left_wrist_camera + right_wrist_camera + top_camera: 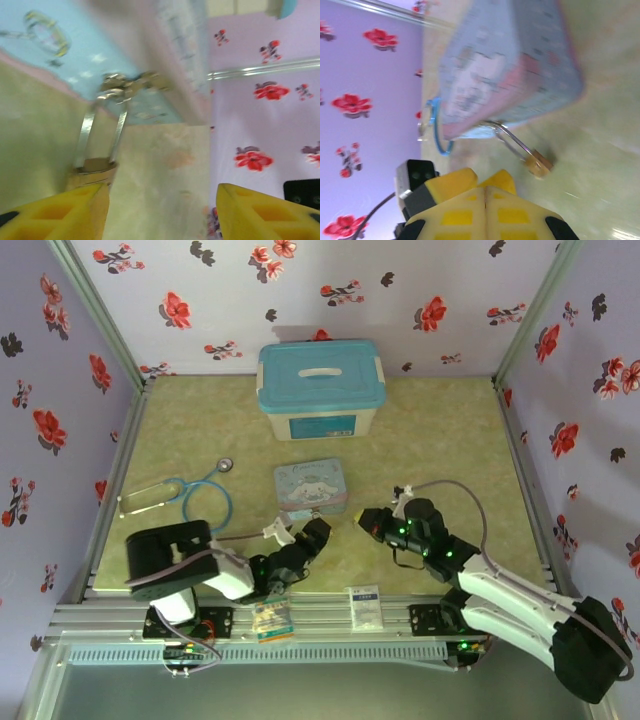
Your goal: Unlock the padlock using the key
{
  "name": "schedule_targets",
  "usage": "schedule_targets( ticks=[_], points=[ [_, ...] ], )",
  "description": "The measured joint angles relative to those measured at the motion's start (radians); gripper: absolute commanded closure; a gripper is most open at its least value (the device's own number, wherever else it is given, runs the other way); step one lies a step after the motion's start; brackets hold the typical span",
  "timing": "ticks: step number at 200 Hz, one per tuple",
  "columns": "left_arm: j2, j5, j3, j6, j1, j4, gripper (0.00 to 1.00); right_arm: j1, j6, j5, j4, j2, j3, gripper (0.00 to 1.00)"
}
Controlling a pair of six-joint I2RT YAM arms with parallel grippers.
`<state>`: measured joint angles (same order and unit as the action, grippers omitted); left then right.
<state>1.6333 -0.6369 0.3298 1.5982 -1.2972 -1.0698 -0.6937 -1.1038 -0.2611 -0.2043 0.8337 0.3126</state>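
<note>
Padlock [92, 172]: brass body with a silvery shackle, hooked through the latch on the near wall of the cartoon tin [310, 485]. Both shackle legs run down into the body. The body lies on the green table [450, 440], just in front of the tin.

Layout, left to right, top view:
1. Stethoscope [190, 495] with blue tubing, at the left of the table and well apart from the tin.
2. Left gripper [305, 533], low over the table just in front of the middle of the tin's near side.
3. Cartoon tin at centre, with a blue-lidded storage box [320, 390] behind it.
4. Right gripper [362, 520], just beside the tin's near right corner, pointing toward the left gripper.

Left gripper, left wrist view: the yellow fingers [70, 210] are spread wide. The padlock body sits directly at the tip of the finger at the picture's left, touching it or nearly so; which cannot be told. The shackle extends away from that fingertip toward the tin. The other finger is well apart from the padlock.

Right gripper, right wrist view: the yellow fingers [465, 192] are pressed together. Whether anything is pinched between them cannot be told. The padlock lies near the fingertips, ahead and to the picture's right, not touching them.
</note>
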Motion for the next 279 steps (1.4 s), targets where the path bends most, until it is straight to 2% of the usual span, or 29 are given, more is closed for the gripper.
schedule_targets(
  ticks=[22,50,85,103,130,146,167,178,195,206,216,237,243,252,264,279],
  points=[
    [-0.119,0.001,0.000,-0.005,0.000,0.034,0.29,0.002,0.047,-0.037,-0.040,0.015,0.051,1.00],
    [-0.188,0.007,0.002,0.000,0.000,0.045,0.25,0.002,0.084,-0.098,-0.122,0.056,0.072,1.00],
    [-0.192,0.013,0.000,0.034,0.000,-0.014,0.22,-0.017,0.129,-0.154,-0.195,0.088,0.121,1.00],
    [-0.158,0.018,-0.003,0.080,0.000,-0.102,0.21,-0.037,0.135,-0.181,-0.257,0.110,0.123,1.00],
    [-0.122,0.030,-0.004,0.125,0.000,-0.147,0.24,-0.063,0.137,-0.189,-0.303,0.133,0.122,1.00],
    [-0.137,0.035,-0.003,0.124,0.000,-0.163,0.30,-0.067,0.135,-0.187,-0.343,0.134,0.109,1.00],
    [-0.165,0.035,-0.004,0.121,0.000,-0.177,0.49,-0.067,0.132,-0.178,-0.389,0.133,0.083,1.00],
    [-0.175,0.034,-0.004,0.128,0.000,-0.185,0.55,-0.067,0.127,-0.169,-0.403,0.133,0.069,1.00],
    [-0.180,0.034,-0.005,0.124,0.000,-0.192,0.60,-0.067,0.125,-0.158,-0.412,0.133,0.053,1.00],
    [-0.180,0.034,-0.005,0.126,-0.001,-0.194,0.68,-0.067,0.124,-0.154,-0.413,0.129,0.046,1.00],
    [-0.180,0.034,-0.005,0.124,-0.003,-0.195,0.68,-0.067,0.124,-0.151,-0.413,0.127,0.042,1.00],
    [-0.180,0.034,-0.005,0.124,-0.005,-0.198,0.64,-0.067,0.124,-0.145,-0.413,0.116,0.035,1.00],
    [-0.180,0.034,-0.005,0.124,-0.006,-0.199,0.59,-0.067,0.124,-0.143,-0.413,0.113,0.034,1.00],
    [-0.180,0.034,-0.005,0.119,-0.006,-0.200,0.43,-0.067,0.124,-0.142,-0.412,0.108,0.032,1.00],
    [-0.180,0.028,-0.005,0.128,-0.006,-0.204,0.41,-0.067,0.124,-0.140,-0.412,0.098,0.031,1.00],
    [-0.180,0.027,-0.005,0.126,-0.006,-0.205,0.32,-0.067,0.124,-0.135,-0.412,0.084,0.029,1.00]
  ],
)
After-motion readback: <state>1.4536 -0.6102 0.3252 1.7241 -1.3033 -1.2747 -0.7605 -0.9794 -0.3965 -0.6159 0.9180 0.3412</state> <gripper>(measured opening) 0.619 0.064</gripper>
